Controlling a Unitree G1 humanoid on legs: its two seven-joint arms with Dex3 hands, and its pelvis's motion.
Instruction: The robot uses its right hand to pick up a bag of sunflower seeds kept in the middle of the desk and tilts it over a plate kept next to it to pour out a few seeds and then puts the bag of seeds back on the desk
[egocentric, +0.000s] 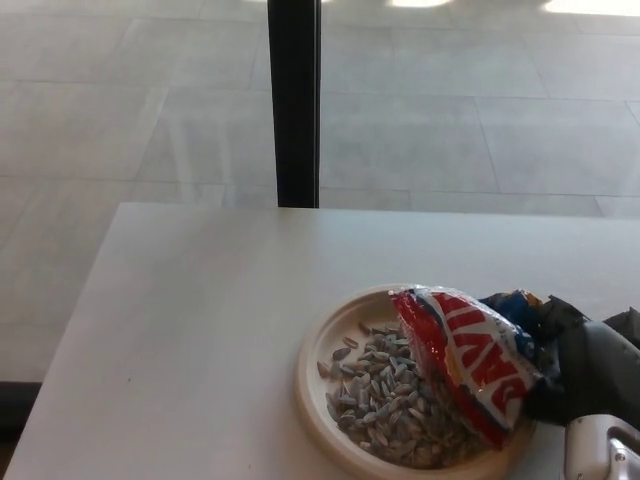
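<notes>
White bench (200, 330) fills the lower frame; its far edge runs straight across just below a dark vertical post (295, 100), its left edge slants down toward the bottom-left corner; grey tiled floor (120, 110) beyond both edges. Right hand (585, 375) comes in at the lower right, black fingers wrapped round the back end of the bag of sunflower seeds (465, 360), holding it; bag is red, white and blue, tilted, its lower part over the right half of the plate (315, 350); whether it touches the plate cannot be told. Seeds (385, 400) lie heaped in the plate's middle and near side, beside and under the bag. Plate sits at the bench's near right, its near rim close to the frame bottom; whole left half and far strip of the bench are bare; left hand out of frame.
</notes>
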